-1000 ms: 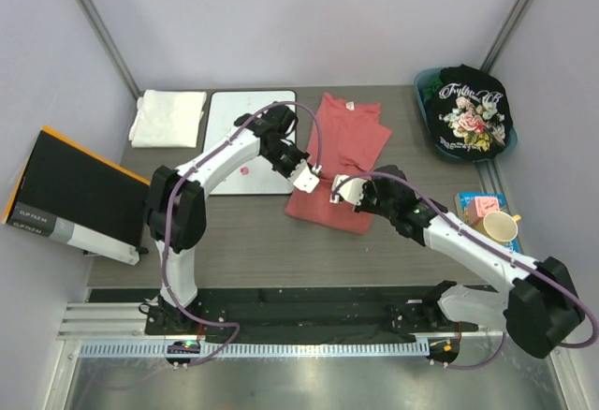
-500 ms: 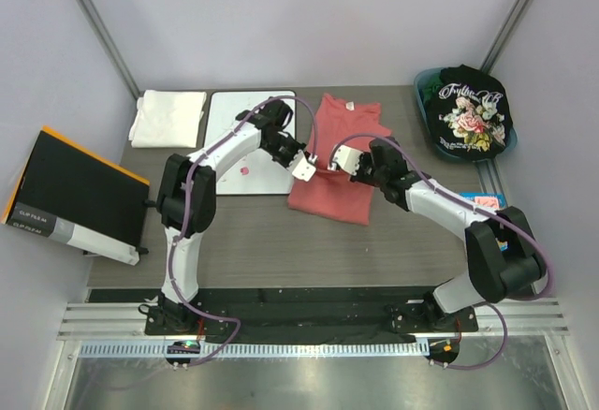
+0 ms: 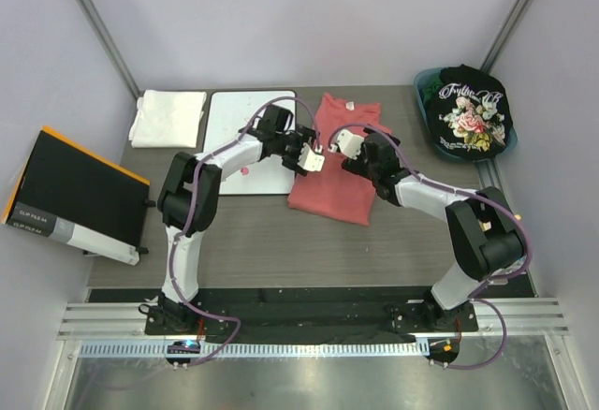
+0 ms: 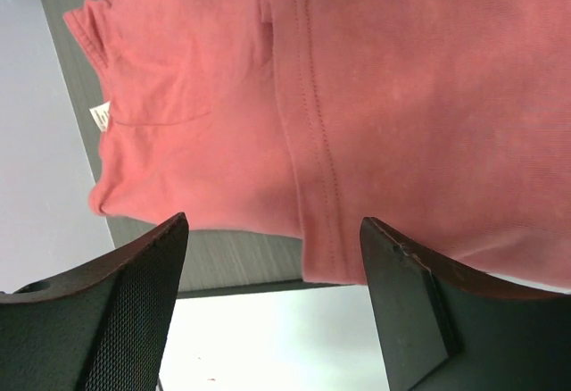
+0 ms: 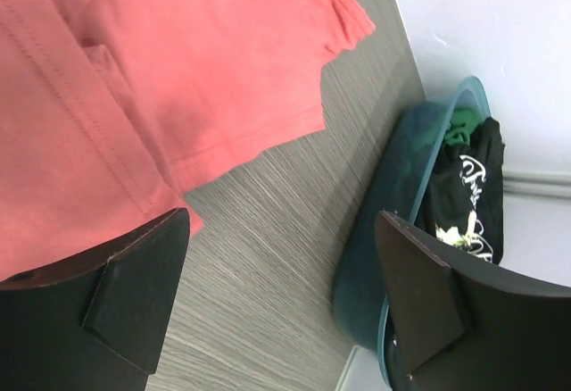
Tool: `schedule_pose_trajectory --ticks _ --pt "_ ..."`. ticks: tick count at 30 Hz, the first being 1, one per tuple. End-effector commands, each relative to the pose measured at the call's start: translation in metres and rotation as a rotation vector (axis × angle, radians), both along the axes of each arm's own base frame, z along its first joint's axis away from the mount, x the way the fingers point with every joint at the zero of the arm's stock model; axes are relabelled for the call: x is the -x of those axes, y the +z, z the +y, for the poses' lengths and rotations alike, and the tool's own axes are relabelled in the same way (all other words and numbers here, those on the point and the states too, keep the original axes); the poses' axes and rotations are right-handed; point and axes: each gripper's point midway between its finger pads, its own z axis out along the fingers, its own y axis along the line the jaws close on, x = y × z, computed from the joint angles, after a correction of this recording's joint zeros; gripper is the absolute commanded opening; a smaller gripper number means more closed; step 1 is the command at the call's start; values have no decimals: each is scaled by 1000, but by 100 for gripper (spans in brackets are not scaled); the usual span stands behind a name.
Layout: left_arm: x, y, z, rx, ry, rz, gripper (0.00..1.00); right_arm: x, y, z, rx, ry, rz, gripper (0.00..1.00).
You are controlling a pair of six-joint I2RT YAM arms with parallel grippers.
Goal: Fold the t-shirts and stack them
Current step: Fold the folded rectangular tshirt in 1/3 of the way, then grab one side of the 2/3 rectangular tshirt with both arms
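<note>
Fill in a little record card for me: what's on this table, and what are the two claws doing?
Salmon-red t-shirt: middle of table, partly folded, under both grippers
Left gripper: open, above shirt, holding nothing
Right gripper: open, above shirt, holding nothing
White t-shirt: folded, far left corner
Black floral t-shirt: in teal basket, far right
Whiteboard: between white and red shirts

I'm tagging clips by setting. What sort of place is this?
Likely a robotics lab cell: plain pale partition walls, a grey wood-grain table with the left arm and right arm mounted at its near edge, a salmon-red cloth t-shirt.
</note>
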Motion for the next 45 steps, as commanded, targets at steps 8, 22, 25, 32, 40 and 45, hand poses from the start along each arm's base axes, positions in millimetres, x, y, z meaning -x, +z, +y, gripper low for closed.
schedule_pose_trajectory --ticks 8,22,25,32,40,45 --pt "76 59 38 -9 -85 -48 79 100 4 38 -88 375 257 90" --pt "155 -38 38 -184 -202 19 79 167 -42 82 -48 576 352 91" --pt "145 -44 31 -180 -186 10 79 162 -45 85 -48 563 336 91" --pt "132 -55 25 -189 -181 0 79 167 -63 76 -20 541 360 86" --pt "133 -58 26 -187 -191 18 75 170 -95 54 28 501 422 67" --pt "143 -65 30 -219 -232 68 44 156 -91 56 8 474 415 52"
